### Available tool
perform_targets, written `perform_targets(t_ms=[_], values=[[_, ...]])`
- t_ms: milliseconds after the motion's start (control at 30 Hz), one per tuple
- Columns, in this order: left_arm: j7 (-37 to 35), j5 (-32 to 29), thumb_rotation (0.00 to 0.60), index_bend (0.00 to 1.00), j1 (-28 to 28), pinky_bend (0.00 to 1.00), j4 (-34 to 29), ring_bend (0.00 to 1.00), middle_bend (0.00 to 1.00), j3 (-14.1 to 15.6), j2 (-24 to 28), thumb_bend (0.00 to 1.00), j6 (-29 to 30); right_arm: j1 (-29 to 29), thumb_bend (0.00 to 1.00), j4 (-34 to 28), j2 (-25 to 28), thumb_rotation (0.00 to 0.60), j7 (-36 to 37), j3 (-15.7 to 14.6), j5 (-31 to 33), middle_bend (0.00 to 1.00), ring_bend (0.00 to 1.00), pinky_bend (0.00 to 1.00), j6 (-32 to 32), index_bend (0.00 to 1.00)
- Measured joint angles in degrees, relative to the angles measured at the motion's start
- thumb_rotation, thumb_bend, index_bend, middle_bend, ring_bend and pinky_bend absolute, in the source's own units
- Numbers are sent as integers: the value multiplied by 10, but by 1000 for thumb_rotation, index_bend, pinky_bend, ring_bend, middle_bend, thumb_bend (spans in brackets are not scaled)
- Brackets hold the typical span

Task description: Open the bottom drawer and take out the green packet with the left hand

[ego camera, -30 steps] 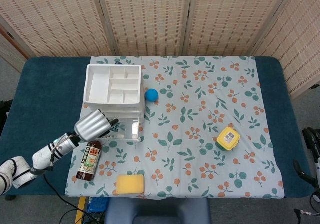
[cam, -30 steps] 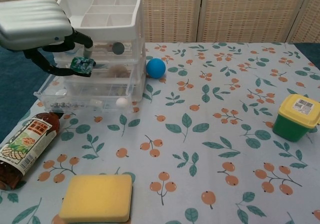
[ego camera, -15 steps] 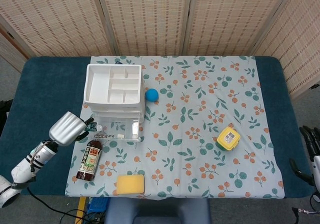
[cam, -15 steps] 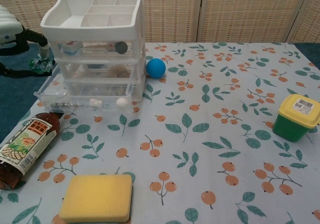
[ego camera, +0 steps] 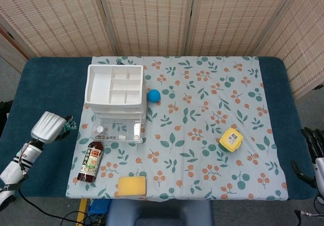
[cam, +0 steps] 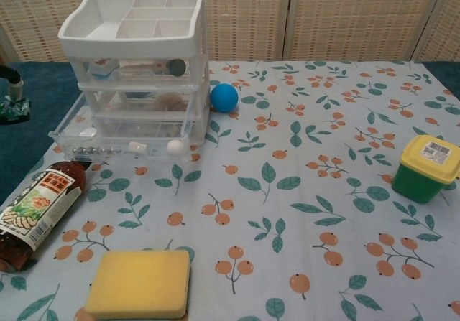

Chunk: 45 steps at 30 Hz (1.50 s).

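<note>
The white drawer unit (ego camera: 114, 84) stands on the patterned cloth with its clear bottom drawer (ego camera: 115, 131) pulled out; small bits lie in the drawer (cam: 122, 141). My left hand (ego camera: 48, 126) is over the blue table left of the cloth and pinches the small green packet (ego camera: 68, 127) at its fingertips. The chest view shows only the packet (cam: 14, 108) and a dark fingertip at the left edge. My right hand (ego camera: 310, 152) shows at the far right edge, fingers apart and holding nothing.
A brown bottle (ego camera: 90, 161) lies in front of the open drawer. A yellow sponge (ego camera: 131, 186) sits near the front edge. A blue ball (ego camera: 153, 95) rests right of the drawers. A yellow-lidded green tub (ego camera: 231, 139) stands on the right.
My left hand has drawn back to the left from the open drawer, carrying the green packet off the cloth and over the blue table. The drawer stays open.
</note>
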Motion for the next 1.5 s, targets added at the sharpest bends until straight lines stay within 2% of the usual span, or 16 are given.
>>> perform_targets(t_ms=[167, 667, 767, 967, 1100, 1333, 1433, 1500], values=[[-6, -38, 600, 467, 1, 1000, 8, 1000, 895, -10, -11, 284, -56, -3, 364, -4, 1, 600, -5, -1, 2, 68, 0, 0, 3, 0], [-13, -49, 600, 446, -19, 1000, 34, 1000, 895, -29, -66, 285, -116, -9, 364, -10, 3, 600, -11, -2, 10, 68, 0, 0, 6, 0], [-22, -52, 600, 379, -21, 1000, 33, 1000, 895, -31, -70, 285, -127, -8, 364, -9, 2, 600, -11, -1, 11, 68, 0, 0, 3, 0], [-27, -59, 600, 118, -19, 1000, 12, 987, 859, -35, -65, 285, -131, -5, 365, -8, 2, 600, -11, 1, 13, 68, 0, 0, 0, 0], [-18, -67, 600, 45, -9, 1000, -5, 926, 807, -41, -56, 284, -116, -3, 364, -8, 3, 600, -10, 1, 13, 68, 0, 0, -3, 0], [5, -116, 600, 45, 24, 1000, -64, 809, 714, -69, -23, 285, -66, 0, 365, -9, 8, 600, -10, 1, 13, 68, 0, 0, -10, 0], [21, -147, 600, 68, 43, 980, -103, 715, 651, -81, -4, 284, -44, 2, 364, -9, 10, 600, -9, 0, 14, 68, 0, 0, -15, 0], [30, -166, 600, 85, 56, 892, -131, 580, 560, -86, 9, 284, -32, 3, 364, -9, 9, 600, -8, -2, 12, 68, 0, 0, -17, 0]])
